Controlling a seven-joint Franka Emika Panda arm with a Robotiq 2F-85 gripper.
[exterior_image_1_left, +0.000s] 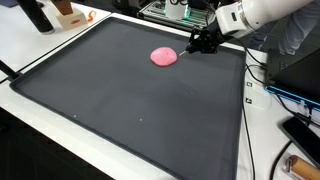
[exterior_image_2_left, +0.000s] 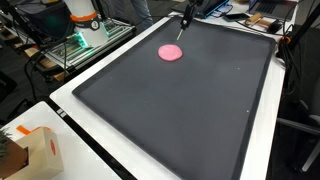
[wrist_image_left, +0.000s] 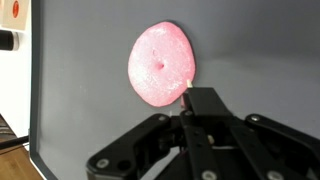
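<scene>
A flat pink blob of putty (exterior_image_1_left: 163, 57) lies on the large black mat (exterior_image_1_left: 130, 115) near its far edge. It also shows in the other exterior view (exterior_image_2_left: 171, 53) and in the wrist view (wrist_image_left: 160, 65). My gripper (exterior_image_1_left: 203, 40) hovers just beside the blob, with its fingers closed together (wrist_image_left: 200, 108). A thin stick (exterior_image_2_left: 181, 30) pokes out from between the fingers. Its pale tip (wrist_image_left: 187, 88) is at the blob's edge; I cannot tell whether it touches. The blob has a small dent in its middle.
The black mat (exterior_image_2_left: 180, 110) has a raised rim and sits on a white table. A cardboard box (exterior_image_2_left: 40, 150) stands at one corner. Cables and a black device (exterior_image_1_left: 300, 135) lie beside the mat. Equipment (exterior_image_2_left: 85, 20) stands beyond the far side.
</scene>
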